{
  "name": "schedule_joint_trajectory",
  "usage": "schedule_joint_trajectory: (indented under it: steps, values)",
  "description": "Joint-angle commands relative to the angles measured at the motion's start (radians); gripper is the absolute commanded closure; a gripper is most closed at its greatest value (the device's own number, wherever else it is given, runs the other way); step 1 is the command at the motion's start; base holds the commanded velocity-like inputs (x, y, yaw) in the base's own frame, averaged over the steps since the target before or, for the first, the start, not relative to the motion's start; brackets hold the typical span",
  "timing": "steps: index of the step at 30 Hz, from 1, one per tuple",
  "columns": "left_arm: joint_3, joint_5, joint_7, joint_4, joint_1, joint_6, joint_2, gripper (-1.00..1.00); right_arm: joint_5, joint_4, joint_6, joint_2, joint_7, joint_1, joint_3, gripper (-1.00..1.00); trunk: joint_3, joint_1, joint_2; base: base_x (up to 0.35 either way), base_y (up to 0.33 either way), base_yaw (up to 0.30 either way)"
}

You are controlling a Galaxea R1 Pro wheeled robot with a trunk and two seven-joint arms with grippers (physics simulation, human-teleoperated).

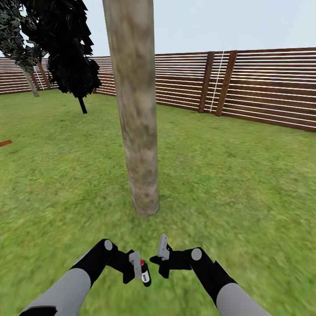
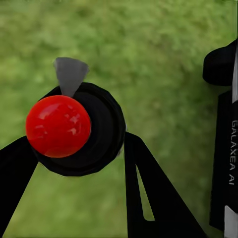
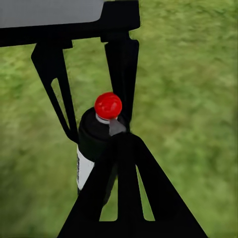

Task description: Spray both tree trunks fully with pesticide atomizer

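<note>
From the head view, you have the tree trunk point(image 1: 135, 109) standing straight ahead on the lawn point(image 1: 245, 175), near but clear of both arms, with the slatted fence point(image 1: 263, 87) behind it. Your left end effector point(image 1: 139, 268) is clenched on the pesticide atomizer point(image 1: 144, 273), held low in front of you just beside the right end effector point(image 1: 163, 251). The bottle's long axis runs close to upright with a slight tilt, red top point(image 1: 141, 262) uppermost. No white specks show on the bark, so I judge the spraying of this trunk has yet to start. To do it well, raise the bottle toward the trunk, turn the nozzle at the bark, and sweep up and down before working round the sides.

In the left wrist view, you look almost straight down the bottle's axis: the red top point(image 2: 58, 126) sits over the dark round body point(image 2: 99, 130), and a small grey nozzle tab point(image 2: 70, 74) sticks out to one side. That tab is likely the spray direction; aim it at the trunk.

In the right wrist view, the atomizer point(image 3: 94, 144) stands upright between the left arm's fingers point(image 3: 54, 94), white label point(image 3: 84, 168) facing this camera. Whether your right end effector is parted or closed, I cannot tell; it holds nothing.
</note>
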Motion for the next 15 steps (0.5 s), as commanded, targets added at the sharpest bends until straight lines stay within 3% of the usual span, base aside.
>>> schedule_joint_trajectory:
  steps: [1,15]
  values:
    - [0.005,-0.009,-0.005,0.000,0.000,-0.013,-0.001,1.00,0.010,-0.001,-0.006,0.000,0.000,0.000,-0.001,1.00,-0.001,0.000,0.000,0.000,0.000,0.000]
    - [0.006,-0.006,-0.032,-0.003,-0.001,-0.012,-0.023,1.00,0.010,-0.001,-0.006,-0.001,0.000,0.000,-0.002,1.00,-0.001,0.000,0.000,0.000,0.000,0.000]
